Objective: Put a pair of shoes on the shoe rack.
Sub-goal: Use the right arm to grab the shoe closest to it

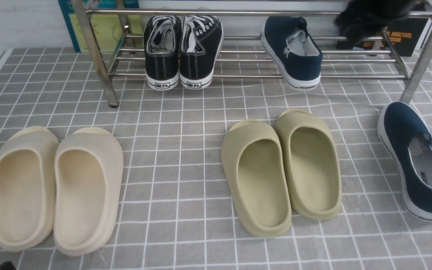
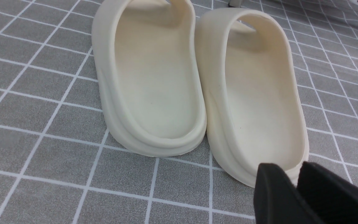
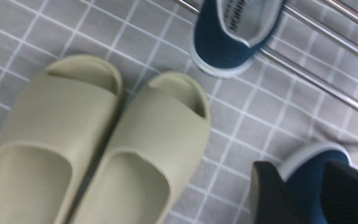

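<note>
My right gripper (image 3: pixel 294 168) stands open and empty. Between its fingers, just below them, shows the toe of one navy slip-on sneaker (image 3: pixel 309 186) on the grey checked cloth (image 3: pixel 259 112). The other navy slip-on sneaker (image 1: pixel 293 52) lies farther out from that gripper on the shoe rack (image 1: pixel 238 76), heel over the front bar. My left gripper (image 2: pixel 291 169) hangs just beside the cream foam slippers (image 2: pixel 154 77). I cannot tell whether its fingers are parted.

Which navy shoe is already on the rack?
The navy shoe next to the black sneakers: it rests on the rack. Its twin lies on the checked floor, far right.
</note>
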You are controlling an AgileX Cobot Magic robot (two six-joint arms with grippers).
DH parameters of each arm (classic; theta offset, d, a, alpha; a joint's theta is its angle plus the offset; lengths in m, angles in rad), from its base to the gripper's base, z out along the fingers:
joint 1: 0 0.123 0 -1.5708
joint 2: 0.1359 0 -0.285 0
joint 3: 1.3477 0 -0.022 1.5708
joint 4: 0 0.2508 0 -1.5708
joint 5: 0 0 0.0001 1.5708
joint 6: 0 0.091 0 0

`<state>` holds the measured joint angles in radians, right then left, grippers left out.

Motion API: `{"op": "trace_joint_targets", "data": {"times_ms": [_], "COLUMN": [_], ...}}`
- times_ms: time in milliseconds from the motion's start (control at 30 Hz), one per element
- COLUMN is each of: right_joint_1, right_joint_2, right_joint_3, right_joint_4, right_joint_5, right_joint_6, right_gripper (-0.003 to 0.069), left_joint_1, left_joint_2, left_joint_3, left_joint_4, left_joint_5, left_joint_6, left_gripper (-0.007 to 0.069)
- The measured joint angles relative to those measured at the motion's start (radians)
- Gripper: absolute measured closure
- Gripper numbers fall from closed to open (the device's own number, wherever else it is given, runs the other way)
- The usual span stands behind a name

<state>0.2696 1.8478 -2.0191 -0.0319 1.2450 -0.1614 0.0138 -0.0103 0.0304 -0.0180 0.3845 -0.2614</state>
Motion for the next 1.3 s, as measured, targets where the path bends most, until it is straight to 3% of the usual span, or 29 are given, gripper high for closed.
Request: {"op": "trace_joint_targets", "data": {"times_ms": [133, 367, 533, 667, 1000, 1200, 1300], "right_joint_1": [-0.048, -0.154, -0.208, -0.209, -0.209, -0.209, -0.209], "right_joint_2": [-0.128, -0.228, -0.232, -0.232, -0.158, -0.125, -0.134], "right_joint_3": [0.225, 0.619, 0.859, 0.95, 0.97, 0.97, 0.962], "right_joint_4": [-0.004, -0.007, -0.007, 0.0, 0.005, 0.009, 0.019], "right_joint_5": [0.001, -0.016, -0.215, -0.349, -0.435, -0.449, -0.425], "right_joint_6": [0.04, 0.077, 0.138, 0.146, 0.149, 0.149, 0.149], "right_gripper": [0.0307, 0.03, 0.0297, 0.0297, 0.0301, 0.0428, 0.0601], "left_joint_1": [0.0, 0.0, 0.0, 0.0, 0.0, 0.0, 0.0], "left_joint_2": [0.0, 0.0, 0.0, 0.0, 0.0, 0.0, 0.0], "left_joint_3": [0.0, 0.0, 0.0, 0.0, 0.0, 0.0, 0.0], "left_joint_4": [0.0, 0.0, 0.0, 0.0, 0.0, 0.0, 0.0], "left_joint_5": [0.0, 0.0, 0.0, 0.0, 0.0, 0.0, 0.0], "left_joint_6": [0.0, 0.0, 0.001, 0.001, 0.001, 0.001, 0.001], "left_gripper": [0.0485, 0.0483, 0.0483, 0.0483, 0.0482, 0.0482, 0.0482]}}
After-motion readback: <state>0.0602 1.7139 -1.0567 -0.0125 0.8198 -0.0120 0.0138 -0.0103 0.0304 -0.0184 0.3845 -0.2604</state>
